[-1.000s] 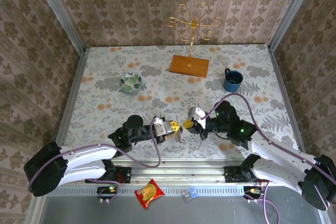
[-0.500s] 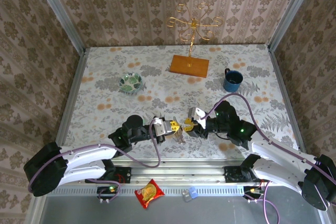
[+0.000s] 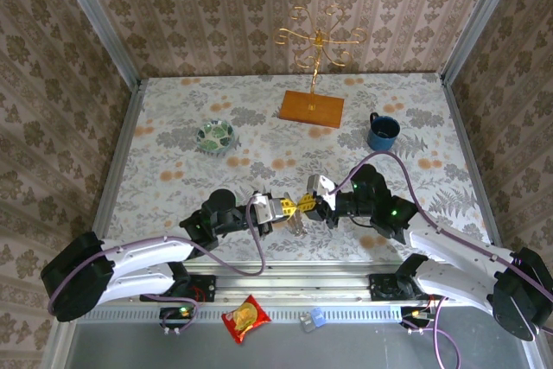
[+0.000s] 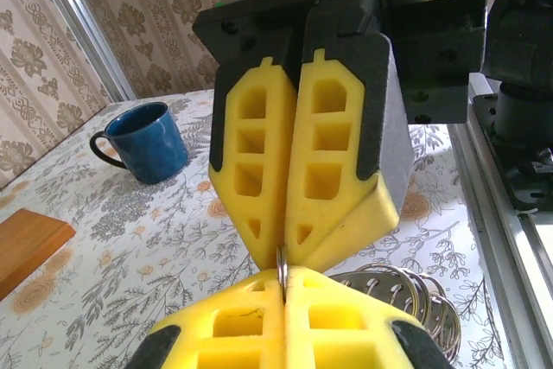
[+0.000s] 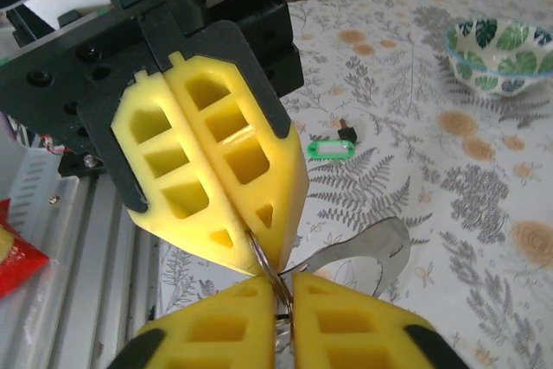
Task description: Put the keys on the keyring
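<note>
Fingertips of the left gripper [image 4: 283, 289] and right gripper [image 5: 281, 289] meet nose to nose over the near edge of the flower-patterned table [image 3: 432, 170]. Each pair is pressed together on the thin metal ring [image 5: 266, 265] of the grey-brown strap keyring [image 5: 367, 252], which stands edge-on between them. Beyond the pinch, toward the green-patterned bowl [image 5: 505, 49], the small green-headed key [image 5: 328, 149] lies flat. Its long axis runs across the right wrist view, dark tip toward the bowl. The left gripper looks nearer to it.

Bowl [image 3: 215, 135] left of stand [image 3: 312, 108], mug [image 3: 383, 131] right, on table [image 3: 432, 101]
</note>
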